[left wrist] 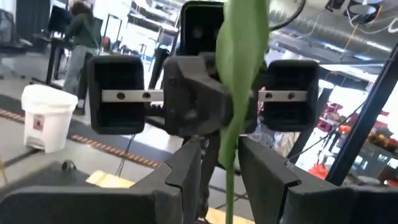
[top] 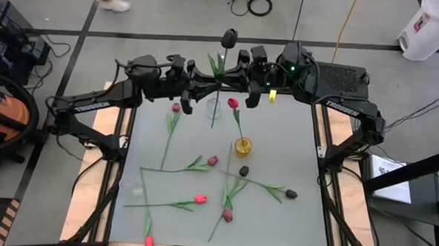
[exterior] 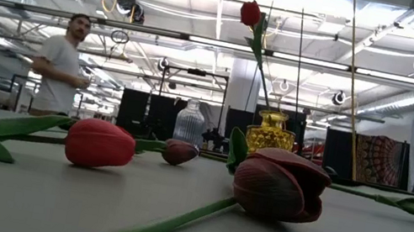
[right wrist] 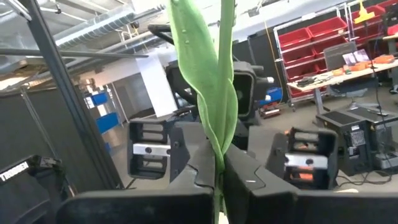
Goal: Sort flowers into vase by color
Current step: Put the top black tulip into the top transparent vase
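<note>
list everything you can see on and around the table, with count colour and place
black tulip: one, held up between both grippers at the far edge
yellow vase: one, mid-table, holding one red tulip
clear vase: one, far side, near the arms
loose tulips: about seven, red, maroon, black, lying flat on the table
people: two, in the room around
left gripper: fingers apart around the stem
right gripper: shut on the stem

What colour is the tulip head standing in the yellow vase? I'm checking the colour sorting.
Red. The tulip in the yellow vase shows best in the low view.
</note>
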Motion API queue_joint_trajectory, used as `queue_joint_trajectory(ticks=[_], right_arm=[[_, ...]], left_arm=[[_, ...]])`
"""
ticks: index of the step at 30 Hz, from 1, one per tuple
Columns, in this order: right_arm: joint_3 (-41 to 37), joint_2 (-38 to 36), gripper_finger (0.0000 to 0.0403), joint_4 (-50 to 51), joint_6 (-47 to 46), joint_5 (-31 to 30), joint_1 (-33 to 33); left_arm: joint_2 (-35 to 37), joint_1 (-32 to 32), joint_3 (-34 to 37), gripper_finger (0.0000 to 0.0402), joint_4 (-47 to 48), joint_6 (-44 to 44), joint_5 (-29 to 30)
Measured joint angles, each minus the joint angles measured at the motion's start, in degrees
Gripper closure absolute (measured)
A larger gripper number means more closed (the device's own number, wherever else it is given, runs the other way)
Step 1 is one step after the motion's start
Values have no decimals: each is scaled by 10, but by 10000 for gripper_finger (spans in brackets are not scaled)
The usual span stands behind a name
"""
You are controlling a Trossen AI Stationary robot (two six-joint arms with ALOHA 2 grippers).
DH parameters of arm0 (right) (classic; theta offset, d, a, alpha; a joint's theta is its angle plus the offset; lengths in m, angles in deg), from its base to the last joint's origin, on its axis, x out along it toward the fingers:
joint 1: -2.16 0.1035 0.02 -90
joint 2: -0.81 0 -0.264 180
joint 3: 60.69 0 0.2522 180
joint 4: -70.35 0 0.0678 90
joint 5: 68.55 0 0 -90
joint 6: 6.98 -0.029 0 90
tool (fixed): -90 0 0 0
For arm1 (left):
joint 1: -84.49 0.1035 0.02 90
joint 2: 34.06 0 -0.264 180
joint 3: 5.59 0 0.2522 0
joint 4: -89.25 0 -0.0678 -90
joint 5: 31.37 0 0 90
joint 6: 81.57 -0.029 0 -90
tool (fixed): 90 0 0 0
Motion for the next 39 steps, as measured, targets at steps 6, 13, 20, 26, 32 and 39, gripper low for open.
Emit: queue_joint_trajectory(ticks=[6, 13, 20, 26, 32, 39], right_arm=[[0, 0, 403, 2, 1, -1, 0], [0, 0, 403, 3, 0, -1, 0], [0, 0, 403, 20, 1, -2, 0], [0, 0, 403, 22, 2, -2, 0], [0, 0, 403, 23, 2, -2, 0], [0, 0, 373, 24, 2, -3, 0]], left_arm=[[-4, 0, 0, 288, -3, 8, -11], [-6, 0, 0, 289, -3, 3, -13], [-6, 0, 0, 349, -2, 3, -15], [-6, 1, 0, 391, -1, -1, -17], [-5, 1, 1, 396, 1, -13, -25], [-5, 1, 1, 398, 3, -23, -25]])
